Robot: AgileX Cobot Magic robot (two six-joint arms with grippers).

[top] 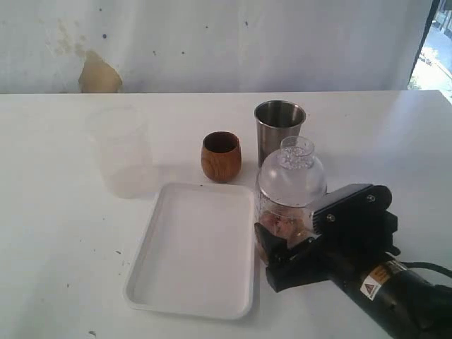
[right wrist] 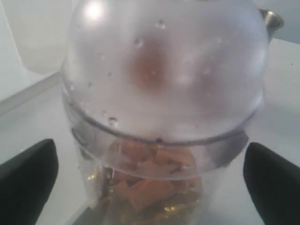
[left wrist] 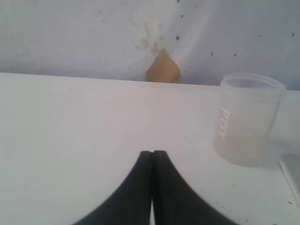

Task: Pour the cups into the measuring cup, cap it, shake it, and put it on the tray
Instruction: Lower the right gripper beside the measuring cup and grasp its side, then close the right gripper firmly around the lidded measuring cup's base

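The right gripper reaches in low, jaws spread either side of the capped measuring cup, just beside the tray; the left gripper is closed, empty.

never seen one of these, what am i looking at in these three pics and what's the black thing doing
It is a two-armed robot. One picture looks over the white table; the other two come from cameras on the wrists. The black thing is the right gripper, its fingers open either side of the measuring cup, which wears a dome lid and holds brownish bits. It is not yet on the tray. Behind stand a wooden cup, a steel tumbler and a frosted cup. The left gripper is shut on nothing.
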